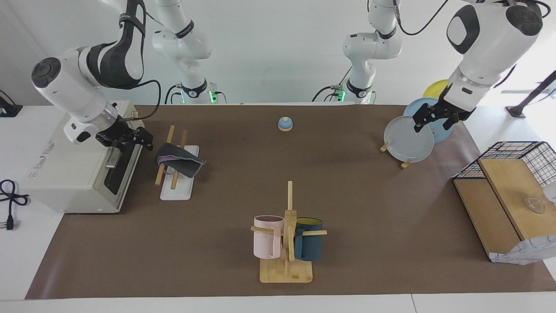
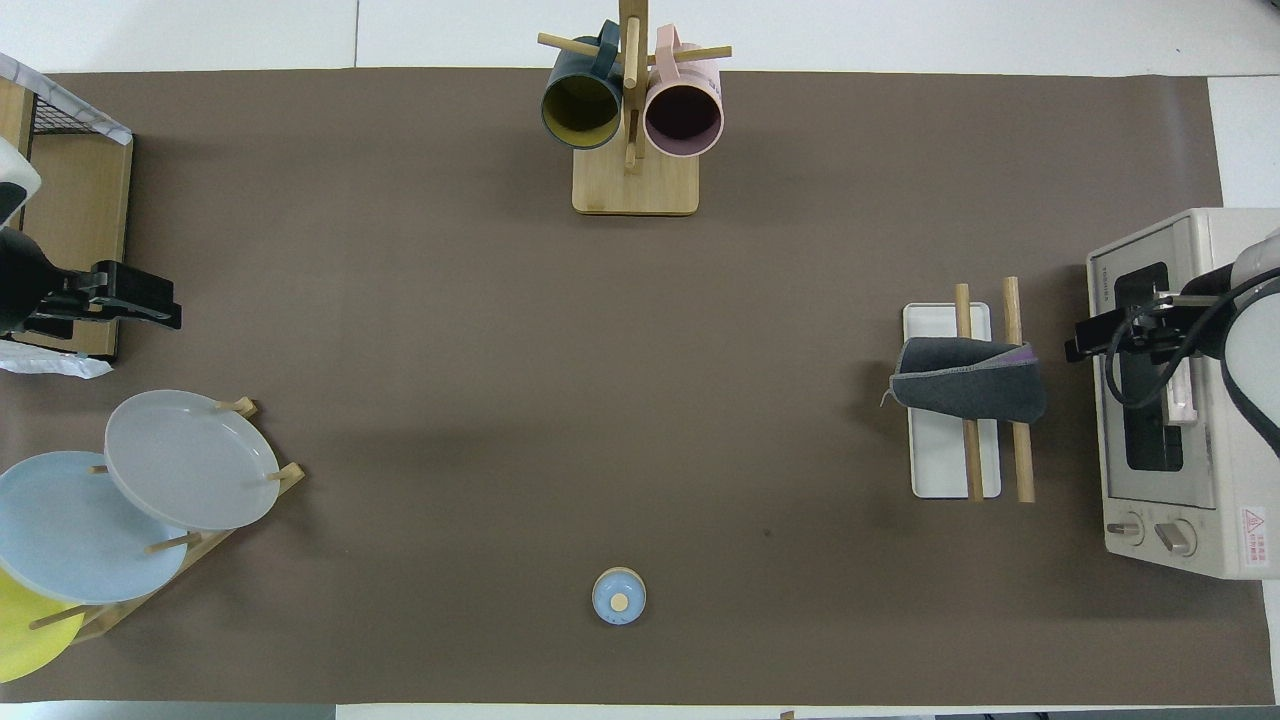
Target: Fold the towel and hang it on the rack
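Note:
The towel (image 1: 179, 160) is folded and draped across both light-wood rods of the rack (image 1: 176, 191), dark grey face out with a purple edge showing. In the overhead view the towel (image 2: 965, 378) hangs over the middle of the rack (image 2: 950, 470). My right gripper (image 1: 145, 140) is open and empty, raised beside the rack over the toaster oven's door, clear of the towel; it also shows in the overhead view (image 2: 1078, 345). My left gripper (image 1: 432, 125) is open and empty, raised near the plate stand at the left arm's end; it also shows in the overhead view (image 2: 165, 310).
A white toaster oven (image 1: 74, 174) stands beside the rack at the right arm's end. A bamboo mug tree (image 1: 286, 243) with pink and teal mugs stands mid-table, farther from the robots. A blue bell (image 1: 285, 124) sits near the robots. Plates on a stand (image 1: 408, 141) and a wire basket (image 1: 517, 165) are at the left arm's end.

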Tool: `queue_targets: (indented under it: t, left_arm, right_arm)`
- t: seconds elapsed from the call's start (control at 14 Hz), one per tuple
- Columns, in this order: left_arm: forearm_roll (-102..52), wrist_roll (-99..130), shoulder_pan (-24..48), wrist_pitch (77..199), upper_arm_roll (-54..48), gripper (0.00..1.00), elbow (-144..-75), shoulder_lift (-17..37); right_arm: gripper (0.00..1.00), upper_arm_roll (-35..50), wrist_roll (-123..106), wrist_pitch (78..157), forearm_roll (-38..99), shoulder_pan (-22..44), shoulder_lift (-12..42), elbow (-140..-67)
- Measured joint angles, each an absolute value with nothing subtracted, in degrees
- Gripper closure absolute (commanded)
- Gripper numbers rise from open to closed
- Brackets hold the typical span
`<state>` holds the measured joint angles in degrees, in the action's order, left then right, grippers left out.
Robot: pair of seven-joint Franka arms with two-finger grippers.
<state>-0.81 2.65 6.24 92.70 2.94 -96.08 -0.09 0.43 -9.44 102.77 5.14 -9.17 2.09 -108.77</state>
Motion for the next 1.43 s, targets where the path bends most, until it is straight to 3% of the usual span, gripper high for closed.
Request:
queue_targets:
  t: [0.64,1.07,1.43]
  left_arm:
    - [-0.15,1.90,4.93,93.55,3.74,0.00,-92.69,2.58]
    - [-0.14,1.89,4.96,93.59,3.51,0.00,-92.68,2.46]
    - [-0.12,1.90,4.52,93.27,3.14,0.00,-93.08,1.27]
  right_arm:
    - [0.00,0.56,-5.06,91.47,2.36,-0.31,5.95,-92.65]
    - [0.00,0.17,-5.03,89.80,2.33,-0.96,6.00,-91.20]
    - [0.00,0.26,-5.03,93.42,-1.14,-0.08,0.56,-95.90]
